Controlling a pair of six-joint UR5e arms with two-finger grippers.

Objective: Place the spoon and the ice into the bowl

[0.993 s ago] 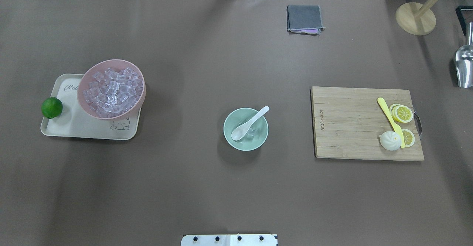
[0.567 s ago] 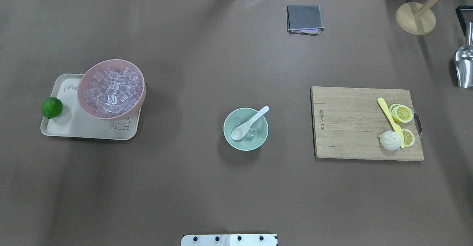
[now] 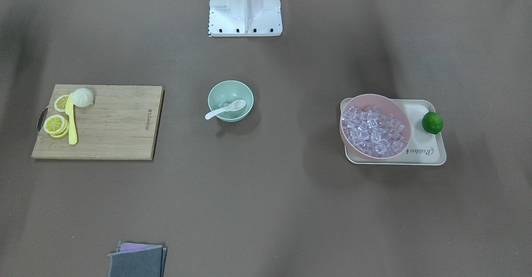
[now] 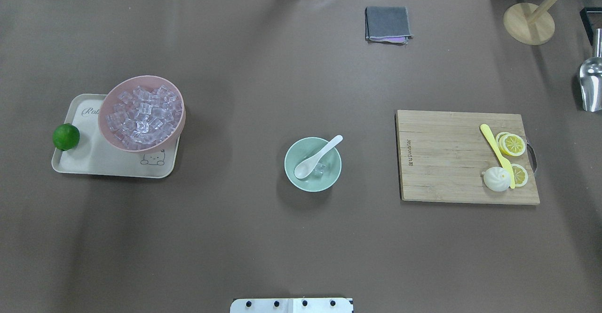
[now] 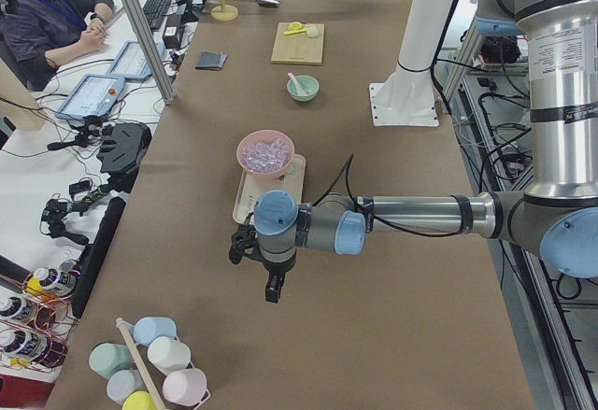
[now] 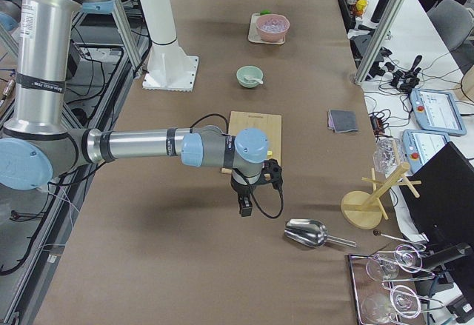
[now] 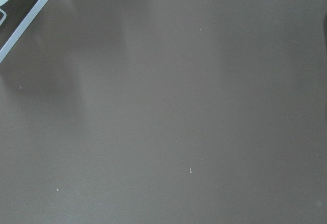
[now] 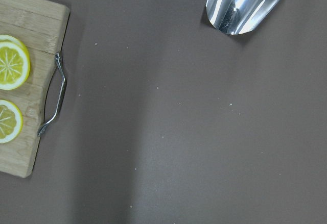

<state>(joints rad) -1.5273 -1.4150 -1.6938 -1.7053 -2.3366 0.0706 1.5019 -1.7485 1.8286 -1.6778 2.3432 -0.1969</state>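
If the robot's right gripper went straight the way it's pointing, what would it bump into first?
Most likely just the bare brown table. The right gripper points straight down, and its wrist view shows only table below, between the cutting board and the metal scoop.

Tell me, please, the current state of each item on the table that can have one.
Small round mint-green bowl: upright, holding spoon and ice.
Small white glossy spoon: scoop inside the bowl, handle over its rim.
Clear glassy ice cubes: a few in the bowl.
Larger pink bowl: on the beige tray, full of cubes.
Shiny metal scoop: lying down.
Grey cloth: folded.
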